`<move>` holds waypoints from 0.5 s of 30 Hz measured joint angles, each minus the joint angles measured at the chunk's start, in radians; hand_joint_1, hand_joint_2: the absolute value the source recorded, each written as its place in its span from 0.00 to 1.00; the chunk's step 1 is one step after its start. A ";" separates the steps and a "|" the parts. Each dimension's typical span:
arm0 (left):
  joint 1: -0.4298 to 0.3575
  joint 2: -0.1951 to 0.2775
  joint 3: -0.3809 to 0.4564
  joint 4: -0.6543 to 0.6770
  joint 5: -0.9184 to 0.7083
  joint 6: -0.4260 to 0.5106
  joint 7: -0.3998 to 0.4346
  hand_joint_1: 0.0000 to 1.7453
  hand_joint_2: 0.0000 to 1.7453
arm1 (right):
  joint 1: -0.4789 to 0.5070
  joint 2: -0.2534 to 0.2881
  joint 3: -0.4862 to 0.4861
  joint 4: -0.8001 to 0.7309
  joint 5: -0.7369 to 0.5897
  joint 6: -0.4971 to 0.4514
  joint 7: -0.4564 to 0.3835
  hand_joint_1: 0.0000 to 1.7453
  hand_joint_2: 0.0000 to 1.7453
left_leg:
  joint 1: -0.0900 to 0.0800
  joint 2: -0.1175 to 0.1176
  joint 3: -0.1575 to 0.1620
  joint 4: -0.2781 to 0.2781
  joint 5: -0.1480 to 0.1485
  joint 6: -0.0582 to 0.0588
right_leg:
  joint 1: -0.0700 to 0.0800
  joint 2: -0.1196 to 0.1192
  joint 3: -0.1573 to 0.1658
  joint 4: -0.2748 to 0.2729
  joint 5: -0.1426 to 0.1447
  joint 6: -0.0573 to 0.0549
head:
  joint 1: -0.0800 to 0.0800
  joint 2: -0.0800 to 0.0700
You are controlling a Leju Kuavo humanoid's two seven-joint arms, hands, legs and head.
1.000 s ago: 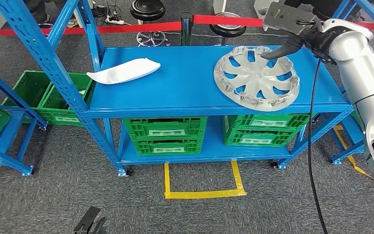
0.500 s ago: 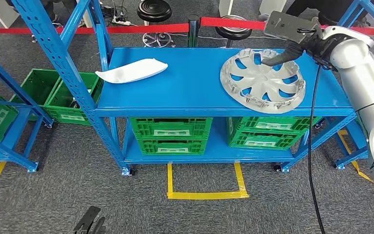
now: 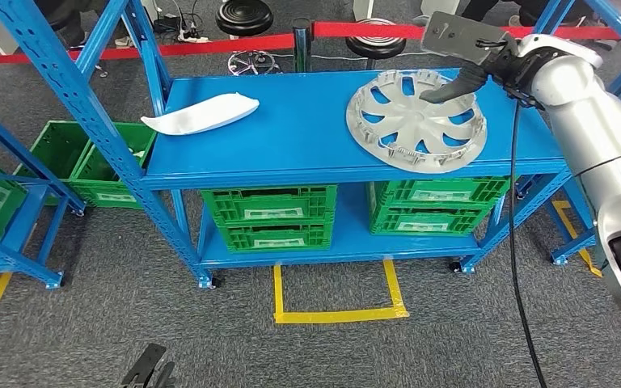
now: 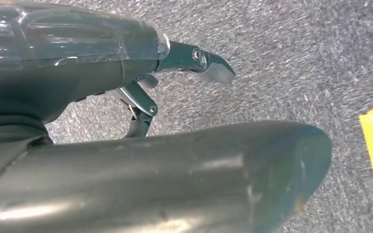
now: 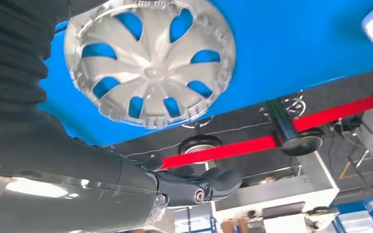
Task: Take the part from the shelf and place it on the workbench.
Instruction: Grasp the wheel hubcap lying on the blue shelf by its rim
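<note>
A silver hubcap (image 3: 416, 120) is lying flat on the top board of the blue shelf (image 3: 291, 137), toward its right end. Its near rim is sitting just beside the front edge of the board. A white curved part (image 3: 200, 114) is lying well apart from it, near the left end, and a wide bare stretch of blue board is seen between the two. The right hand (image 3: 467, 77) is being held over the far right rim of the hubcap, with its dark fingers (image 5: 209, 183) stretched out and holding nothing. Whether the rim is being touched cannot be told. The left hand (image 4: 141, 87) is hanging low over the grey carpet, its fingers a little apart and holding nothing. Green crates (image 3: 268, 217) are sitting on the lower board, and yellow tape (image 3: 335, 311) is marking a box on the floor in front.
</note>
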 joint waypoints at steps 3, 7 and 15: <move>0.000 0.002 0.002 0.000 -0.004 0.000 -0.008 0.00 0.00 | -0.001 0.000 -0.002 0.000 0.002 -0.001 -0.006 0.00 1.00 | 0.007 0.000 0.109 -0.174 0.061 -0.006 | -0.003 0.001 -0.024 0.017 0.007 0.014 | -0.005 0.000; 0.002 0.004 0.008 0.000 -0.007 0.001 -0.016 0.00 0.00 | -0.001 -0.002 -0.003 -0.001 0.001 -0.001 -0.017 0.00 1.00 | 0.004 -0.005 0.115 -0.218 0.072 0.024 | -0.003 0.004 -0.039 0.019 0.023 0.041 | -0.005 0.000; 0.001 0.003 0.016 0.001 -0.011 0.005 0.005 0.00 0.00 | 0.004 0.001 0.000 0.000 0.002 0.002 -0.003 0.00 1.00 | -0.017 -0.002 0.080 -0.220 0.108 0.067 | 0.001 0.003 -0.110 0.285 -0.131 0.043 | 0.035 0.000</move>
